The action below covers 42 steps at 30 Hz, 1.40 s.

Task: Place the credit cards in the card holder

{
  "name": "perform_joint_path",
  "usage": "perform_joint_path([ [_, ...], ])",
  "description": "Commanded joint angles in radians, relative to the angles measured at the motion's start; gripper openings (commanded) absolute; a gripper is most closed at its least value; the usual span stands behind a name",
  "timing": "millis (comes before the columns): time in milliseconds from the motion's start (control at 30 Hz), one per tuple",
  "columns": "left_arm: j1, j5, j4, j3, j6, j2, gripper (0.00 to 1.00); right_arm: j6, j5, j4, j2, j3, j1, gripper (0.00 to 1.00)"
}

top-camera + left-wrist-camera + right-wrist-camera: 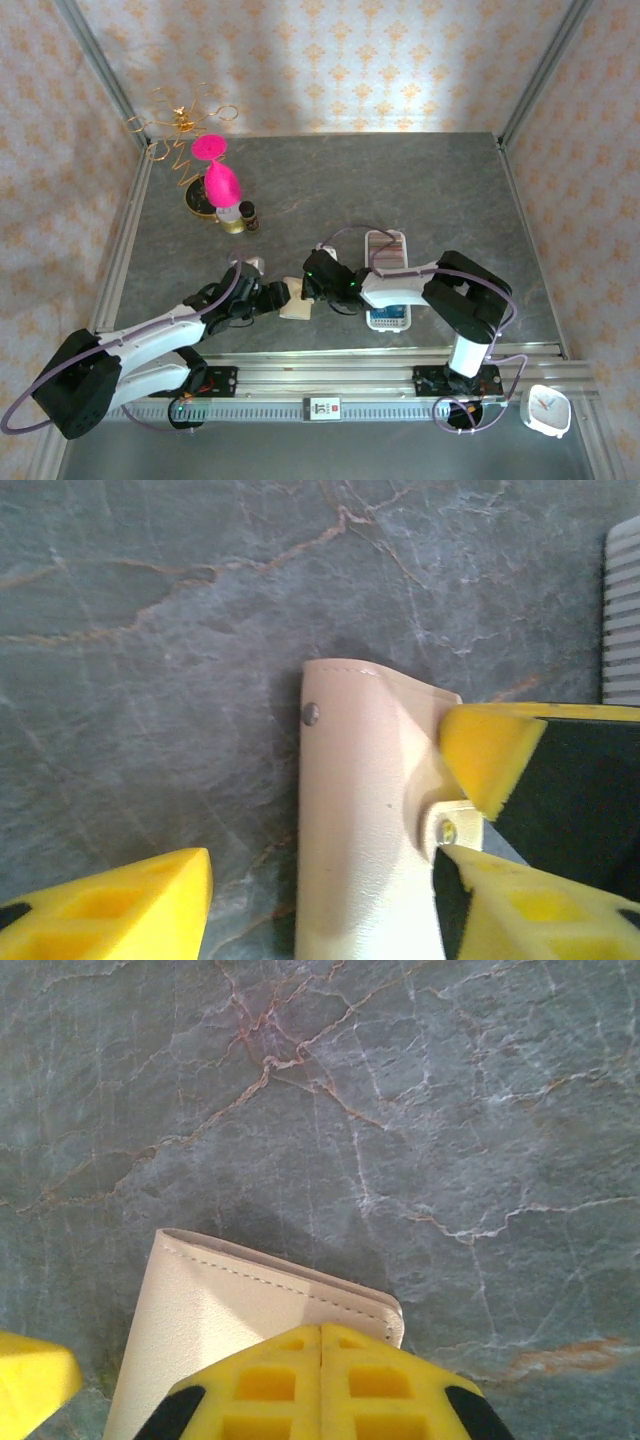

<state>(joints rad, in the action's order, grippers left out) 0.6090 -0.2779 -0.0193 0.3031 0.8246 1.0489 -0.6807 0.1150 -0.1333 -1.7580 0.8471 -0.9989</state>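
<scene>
card holder (295, 302): 1 | credit cards (386, 246): count unclear | white tray (388, 320): 1 | robot arms (150, 348) (470, 310): 2 | bright pink item (209, 147) (222, 186): 1 | small dark bottle (247, 212): 1 | gold wire ornament (180, 122): 1 | white clock (547, 409): 1

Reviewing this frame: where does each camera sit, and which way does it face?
Top external: fixed above and behind the arms, looking down on the table; both arms show, bases at the bottom, left gripper and right gripper at the card holder.
Left wrist: on the left arm, looking down past its open yellow fingers at the card holder.
Right wrist: on the right arm, looking down over its closed fingers at the card holder's corner.
Shared: all three show the card holder.
</scene>
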Motion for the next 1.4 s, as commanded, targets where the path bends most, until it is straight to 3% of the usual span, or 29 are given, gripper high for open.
perform_joint_path([
  [0,0.013,-0.049,-0.076,-0.018,0.025,0.013,0.58,-0.024,-0.047,0.050,-0.009,-0.043,-0.003,0.00],
  [100,0.020,-0.039,-0.088,-0.026,0.029,0.032,0.56,-0.037,-0.064,0.042,0.000,-0.059,-0.003,0.00],
  [300,0.040,-0.067,-0.157,-0.042,0.047,0.072,0.44,-0.059,-0.060,0.016,0.008,-0.085,-0.002,0.00],
  [533,0.045,-0.083,-0.252,-0.068,0.063,0.156,0.41,-0.078,-0.072,-0.001,0.018,-0.107,-0.002,0.00],
  [667,0.048,-0.124,-0.300,-0.063,0.074,0.203,0.31,-0.086,-0.074,-0.010,0.028,-0.119,-0.002,0.00],
  [800,0.048,-0.132,-0.300,-0.046,0.078,0.182,0.29,-0.097,-0.093,-0.016,0.047,-0.129,-0.003,0.00],
  [900,0.047,-0.126,-0.312,-0.035,0.078,0.138,0.21,-0.105,-0.093,-0.039,0.068,-0.139,-0.003,0.00],
  [1000,0.047,-0.124,-0.347,-0.017,0.063,0.102,0.06,-0.102,-0.061,-0.089,0.091,-0.142,-0.002,0.00],
  [1067,0.047,-0.130,-0.322,0.030,0.036,0.092,0.00,-0.098,-0.059,-0.124,0.120,-0.141,-0.003,0.00],
  [1367,0.047,0.019,-0.051,0.172,-0.113,0.006,0.00,-0.042,-0.208,-0.138,0.332,-0.122,-0.003,0.00],
])
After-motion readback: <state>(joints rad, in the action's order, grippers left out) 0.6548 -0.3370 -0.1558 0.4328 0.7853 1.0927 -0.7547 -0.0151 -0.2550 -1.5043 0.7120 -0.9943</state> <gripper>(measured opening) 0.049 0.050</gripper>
